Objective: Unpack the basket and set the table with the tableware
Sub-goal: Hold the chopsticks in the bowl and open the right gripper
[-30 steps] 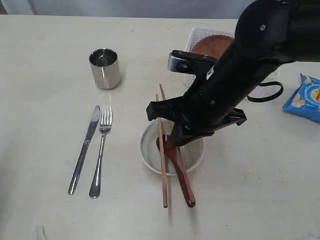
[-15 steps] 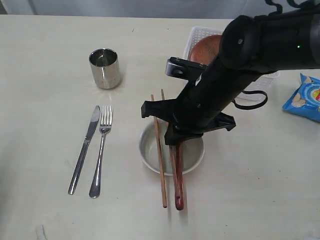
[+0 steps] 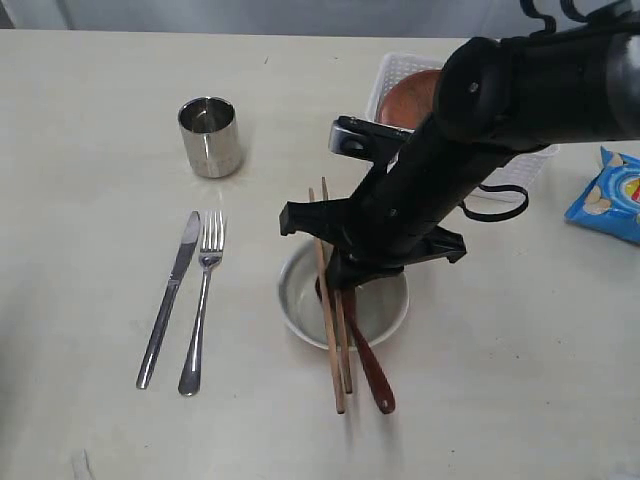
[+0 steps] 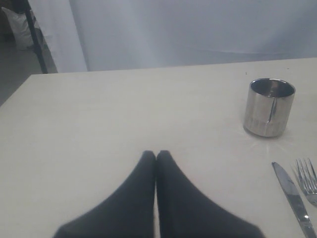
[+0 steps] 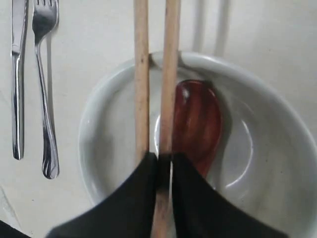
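Pinching a chopstick point(image 5: 171, 74) over the bowl point(image 5: 91, 139), the right gripper point(image 5: 162, 161) should lay the pair flat before releasing; left gripper point(image 4: 156, 154) clenched empty

1. No word, brand, number or sign could be read in any of the three views.
2. The blue bag point(image 3: 608, 196), cut off at the exterior view's right edge, bore yellow and white print too small to make out.
3. The steel cup point(image 4: 269, 106) showed only plain polished metal.
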`<state>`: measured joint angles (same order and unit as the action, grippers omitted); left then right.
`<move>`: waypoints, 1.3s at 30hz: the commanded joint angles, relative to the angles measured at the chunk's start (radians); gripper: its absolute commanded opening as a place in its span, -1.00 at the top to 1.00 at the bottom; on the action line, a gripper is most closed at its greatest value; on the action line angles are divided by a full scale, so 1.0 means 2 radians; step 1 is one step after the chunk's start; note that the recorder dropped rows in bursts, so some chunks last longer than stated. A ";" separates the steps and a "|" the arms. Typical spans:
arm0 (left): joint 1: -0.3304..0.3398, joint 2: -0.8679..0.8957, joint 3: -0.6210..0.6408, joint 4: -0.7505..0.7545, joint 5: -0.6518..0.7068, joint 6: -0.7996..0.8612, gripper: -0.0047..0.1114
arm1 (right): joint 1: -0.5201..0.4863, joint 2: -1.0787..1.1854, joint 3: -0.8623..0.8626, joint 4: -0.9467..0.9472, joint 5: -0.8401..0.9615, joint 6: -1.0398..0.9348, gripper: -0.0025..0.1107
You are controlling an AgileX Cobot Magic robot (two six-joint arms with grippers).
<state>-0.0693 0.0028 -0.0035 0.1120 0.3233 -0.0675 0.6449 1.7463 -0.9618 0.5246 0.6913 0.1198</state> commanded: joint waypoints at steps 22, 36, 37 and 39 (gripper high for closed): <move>0.001 -0.001 0.002 -0.006 0.000 0.000 0.92 | 0.077 0.001 -0.059 -0.219 0.036 0.128 0.10; 0.001 -0.001 0.002 -0.006 0.000 0.000 0.92 | 0.097 0.009 -0.059 -0.262 0.023 0.168 0.10; 0.001 -0.001 0.002 -0.006 0.000 0.000 0.92 | 0.097 0.009 -0.059 -0.267 0.024 0.175 0.10; 0.001 -0.001 0.002 -0.006 0.000 0.000 0.92 | 0.097 0.009 -0.059 -0.268 0.024 0.176 0.10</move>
<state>-0.0693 0.0028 -0.0035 0.1120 0.3233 -0.0675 0.8425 1.7630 -1.0744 0.0177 0.7344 0.4503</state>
